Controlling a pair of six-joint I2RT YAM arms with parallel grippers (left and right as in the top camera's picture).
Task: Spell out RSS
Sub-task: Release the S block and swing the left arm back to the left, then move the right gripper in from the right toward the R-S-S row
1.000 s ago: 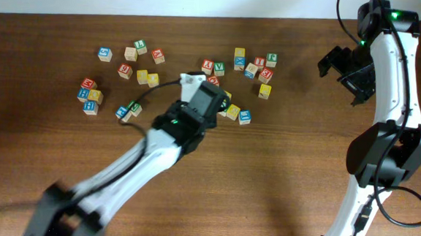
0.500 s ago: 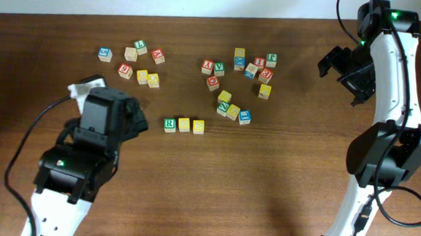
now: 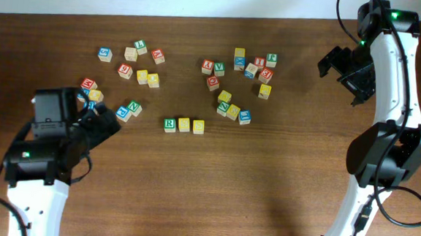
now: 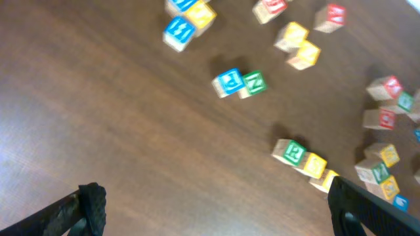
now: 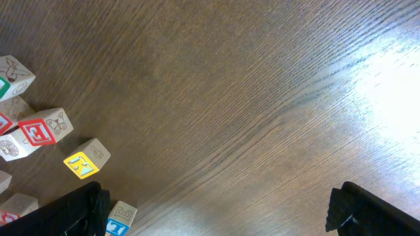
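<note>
RSS (image 3: 184, 124) cubes sit side by side in a row, apart from the loose cubes (image 3: 236, 83), so the word reads cleanly. Left gripper (image 4: 216, 196) and right gripper (image 5: 220, 196) both gape empty, well clear.

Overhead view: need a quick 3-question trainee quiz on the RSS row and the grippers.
1. True or false: the left gripper is touching the R cube.
2. How many yellow cubes stand in the row with the R cube? A) one B) two C) four
3. Fill in: the left gripper and the right gripper both have jaws ____.
Key: 1 false, it is well apart from the row; 2 B; 3 open.
</note>
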